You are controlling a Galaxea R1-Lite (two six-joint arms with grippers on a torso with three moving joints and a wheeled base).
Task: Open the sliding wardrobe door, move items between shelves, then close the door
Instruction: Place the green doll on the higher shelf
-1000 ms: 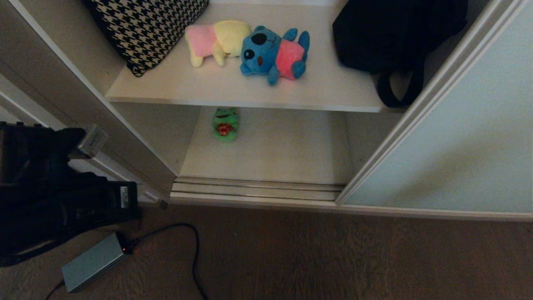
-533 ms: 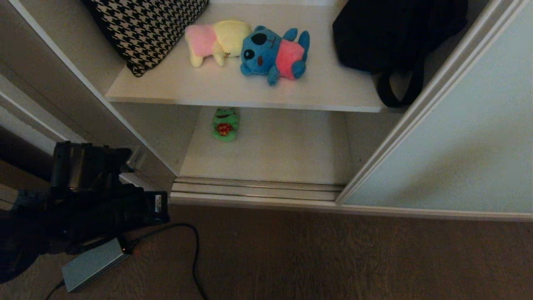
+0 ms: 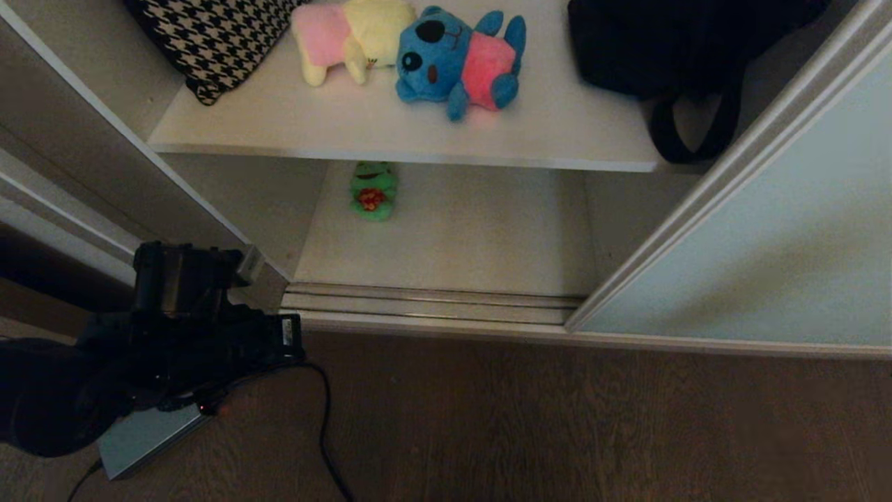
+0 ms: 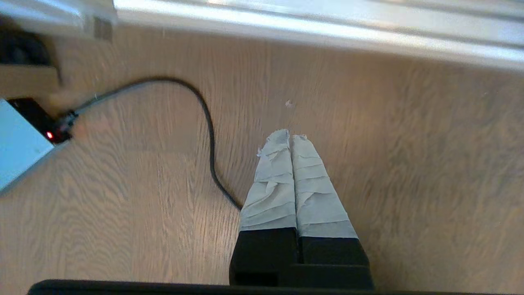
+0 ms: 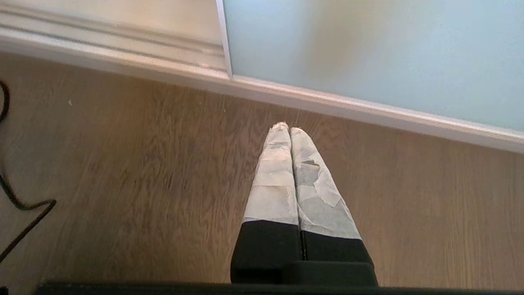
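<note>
The sliding wardrobe door [image 3: 766,230] of frosted blue-green glass stands slid to the right, leaving the wardrobe open. On the upper shelf [image 3: 362,132] lie two items side by side, a pale yellow plush [image 3: 355,35] with a pink part and a blue plush [image 3: 453,63] with a pink back. A small green plush [image 3: 373,192] lies on the lower shelf [image 3: 488,244]. My left arm [image 3: 174,328] hangs low at the left, outside the wardrobe. Its gripper [image 4: 290,137] is shut and empty above the floor. My right gripper [image 5: 285,128] is shut and empty, close to the door's [image 5: 368,49] bottom rail.
A houndstooth cushion [image 3: 209,42] leans at the upper shelf's left and a black bag [image 3: 669,49] sits at its right. A grey power box [image 3: 143,436] and black cable [image 3: 324,418] lie on the wood floor under my left arm. The door track [image 3: 432,303] runs along the wardrobe's front.
My left arm has sunk from beside the wardrobe's left wall towards the floor and shifted right. The head view has tipped slightly, so the shelves sit higher in the picture.
</note>
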